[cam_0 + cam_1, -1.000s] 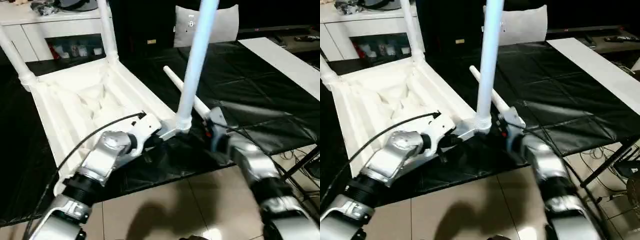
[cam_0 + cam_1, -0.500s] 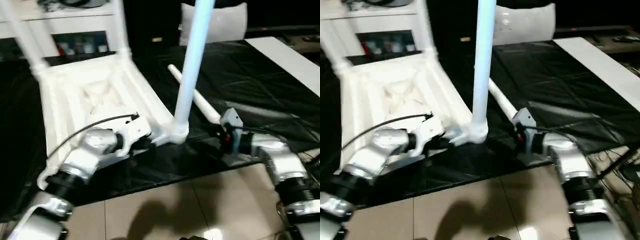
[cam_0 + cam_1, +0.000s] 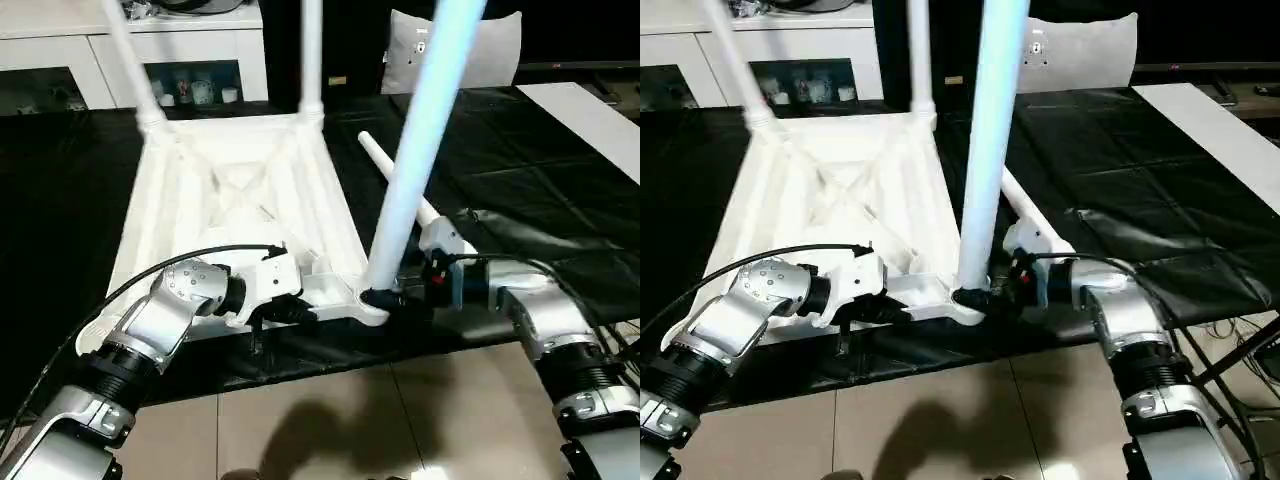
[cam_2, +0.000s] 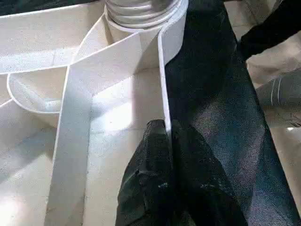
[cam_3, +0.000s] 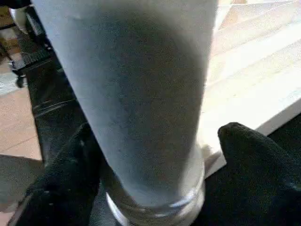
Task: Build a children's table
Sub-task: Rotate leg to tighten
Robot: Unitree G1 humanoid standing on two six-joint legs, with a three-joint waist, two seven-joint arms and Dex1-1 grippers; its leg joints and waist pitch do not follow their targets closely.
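low, left pincer point(image 4: 165, 155) pinching rim point(image 4: 164, 80), right pincer point(image 5: 155, 188) around leg point(image 5: 141, 94)

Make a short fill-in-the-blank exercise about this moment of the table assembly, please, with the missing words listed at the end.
1. The left gripper is shut on the thin ____ of the table top.
2. The right gripper has one black finger on each side of the near ____, at its base.
3. A spare leg lies on the ____ table cover.
4. In all, ____ legs stand upright in the corner sockets.

Missing words: rim; leg; black; three
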